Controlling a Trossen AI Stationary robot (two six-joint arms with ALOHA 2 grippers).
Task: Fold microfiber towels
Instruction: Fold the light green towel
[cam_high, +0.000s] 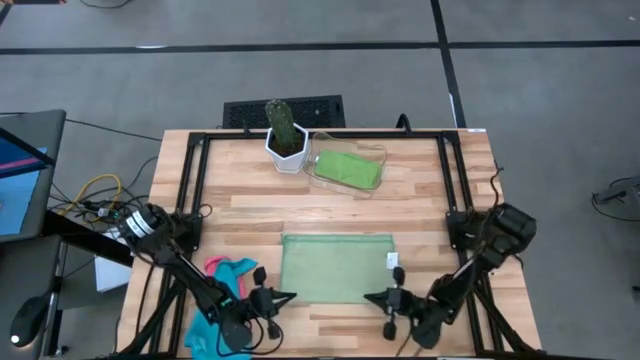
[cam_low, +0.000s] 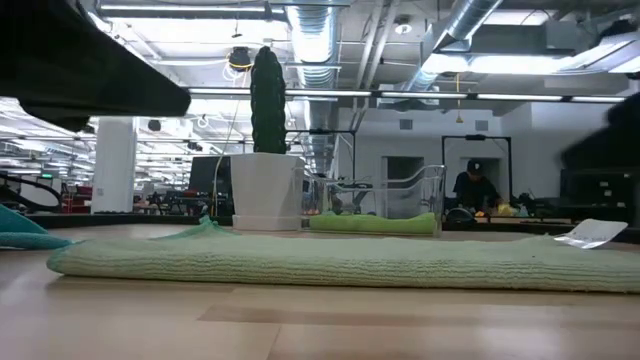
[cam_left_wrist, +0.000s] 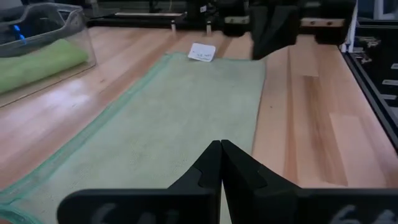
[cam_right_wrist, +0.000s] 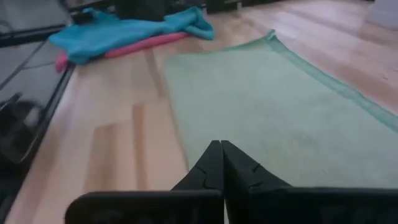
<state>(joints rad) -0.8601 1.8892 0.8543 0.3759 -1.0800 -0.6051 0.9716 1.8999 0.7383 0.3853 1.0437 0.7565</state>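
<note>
On bench centre: I see a light green towel (cam_high: 337, 266) lying flat, folded in half.
Left gripper (cam_high: 287, 297): fingers closed, empty, at its left edge.
Right gripper (cam_high: 371, 297): fingers closed, empty, at its right edge.

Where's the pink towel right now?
In the high view the pink towel lies near the table's front left, bunched with the turquoise towel, left of the flat green towel.

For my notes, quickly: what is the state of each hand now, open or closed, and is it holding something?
Left hand: closed, holding nothing, above the green towel.
Right hand: closed, holding nothing, above the same towel.
</note>
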